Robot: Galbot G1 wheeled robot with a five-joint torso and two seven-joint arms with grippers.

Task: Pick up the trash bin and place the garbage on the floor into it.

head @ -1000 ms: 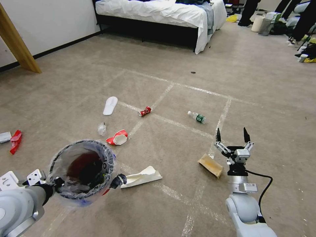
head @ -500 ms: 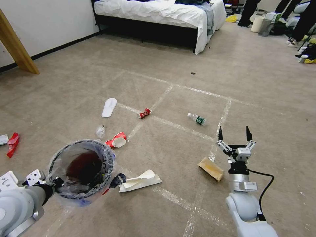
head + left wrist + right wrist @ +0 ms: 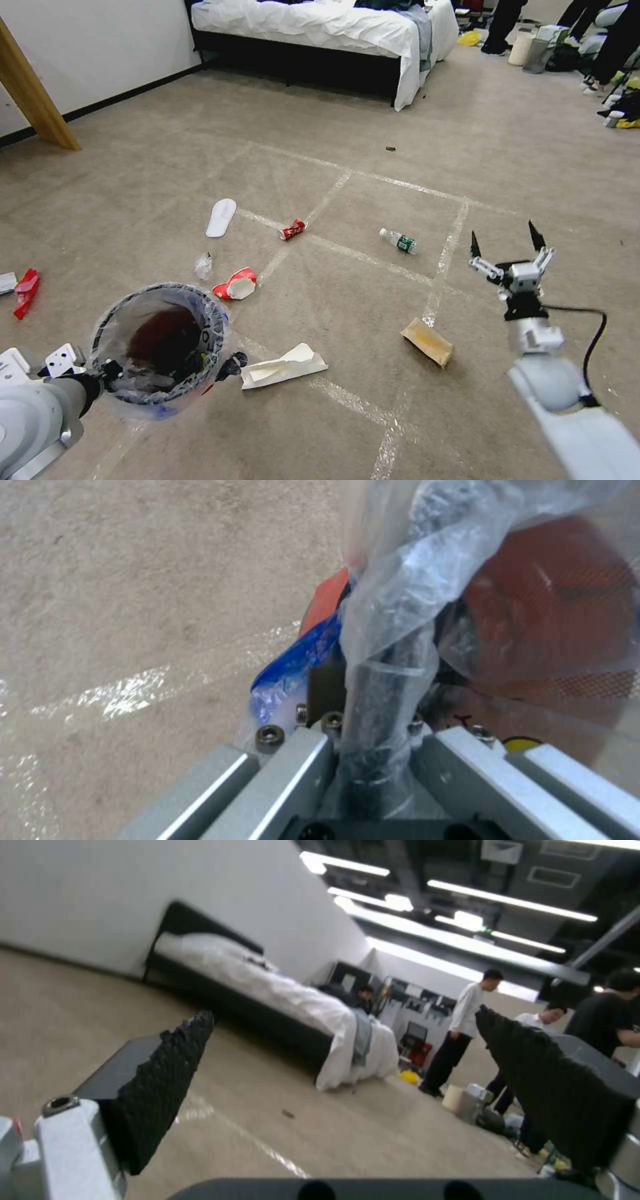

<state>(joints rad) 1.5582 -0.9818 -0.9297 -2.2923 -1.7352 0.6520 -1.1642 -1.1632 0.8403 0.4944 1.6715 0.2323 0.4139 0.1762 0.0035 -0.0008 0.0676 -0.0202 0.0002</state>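
Low at the robot's left, the trash bin [image 3: 160,343] is being held above the floor [image 3: 333,300] by the left gripper [image 3: 110,373], its fingers clamped on the bagged rim [image 3: 393,630]. Just beside it, folded white paper [image 3: 283,365] is lying; farther right, a brown paper bag [image 3: 427,341]. Above the carpet, the right gripper [image 3: 505,241] is being held, fingers [image 3: 167,1080] spread wide, gripping nothing.
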